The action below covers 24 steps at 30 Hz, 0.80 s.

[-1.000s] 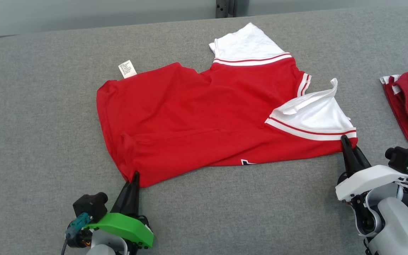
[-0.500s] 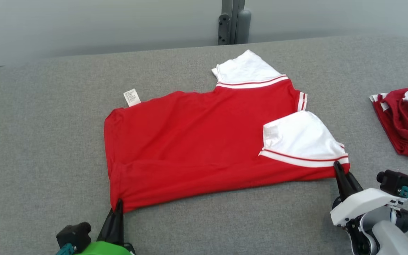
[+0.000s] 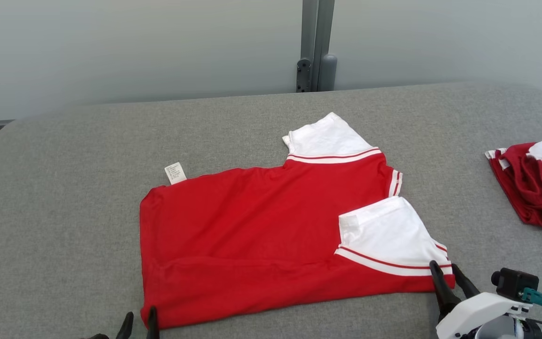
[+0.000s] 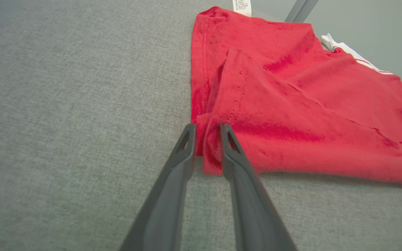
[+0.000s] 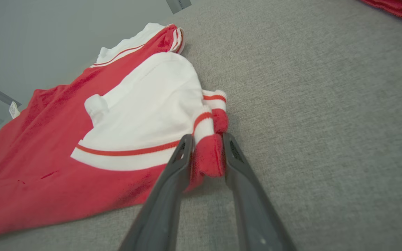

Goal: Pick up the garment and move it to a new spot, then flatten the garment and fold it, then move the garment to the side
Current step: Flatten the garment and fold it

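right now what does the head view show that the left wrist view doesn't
Head view, not left wrist: the right gripper, jaws parted at the shirt's right corner, and a dark red pile on the right of the table.
Left wrist, not head: the hem stitching up close, and the shirt corner lying between the left gripper's parted fingers.
Both: the shirt, its label, the left gripper, the table, the post.
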### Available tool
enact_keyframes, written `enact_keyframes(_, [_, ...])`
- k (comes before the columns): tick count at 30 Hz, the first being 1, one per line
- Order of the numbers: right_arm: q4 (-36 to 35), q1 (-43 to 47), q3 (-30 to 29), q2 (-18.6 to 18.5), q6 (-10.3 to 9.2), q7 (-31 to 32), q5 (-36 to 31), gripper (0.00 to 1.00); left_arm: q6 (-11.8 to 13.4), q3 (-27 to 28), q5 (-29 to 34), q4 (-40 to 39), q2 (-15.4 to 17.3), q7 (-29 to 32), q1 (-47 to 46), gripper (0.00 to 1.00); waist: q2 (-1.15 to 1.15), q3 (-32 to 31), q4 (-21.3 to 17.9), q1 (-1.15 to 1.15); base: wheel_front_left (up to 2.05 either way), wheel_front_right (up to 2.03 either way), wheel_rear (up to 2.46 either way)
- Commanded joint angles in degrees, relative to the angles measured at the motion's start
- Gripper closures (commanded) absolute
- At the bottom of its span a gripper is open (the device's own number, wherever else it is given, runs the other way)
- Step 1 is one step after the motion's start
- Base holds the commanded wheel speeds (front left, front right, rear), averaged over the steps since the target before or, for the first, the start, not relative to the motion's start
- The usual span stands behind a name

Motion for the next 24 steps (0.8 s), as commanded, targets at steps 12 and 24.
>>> enact_keyframes(12, [-1.73,-10.50,-4.48,0.51,-0.07,0.01,-9.55,0.00,4.12,-0.36,4.72,-0.85,0.39,0.04,-11.99,0.00,0.00,7.50,0.65,0.00,0.00,0.00,0.00])
enact_keyframes(24, [0.49,-23.09,-0.97,2.46,-0.07,0.01,-14.02,0.00,5.18,1.29,9.97,12.03,1.66,0.04,-30.64,0.00,0.00,14.28,-0.39,0.00,0.00,0.00,0.00])
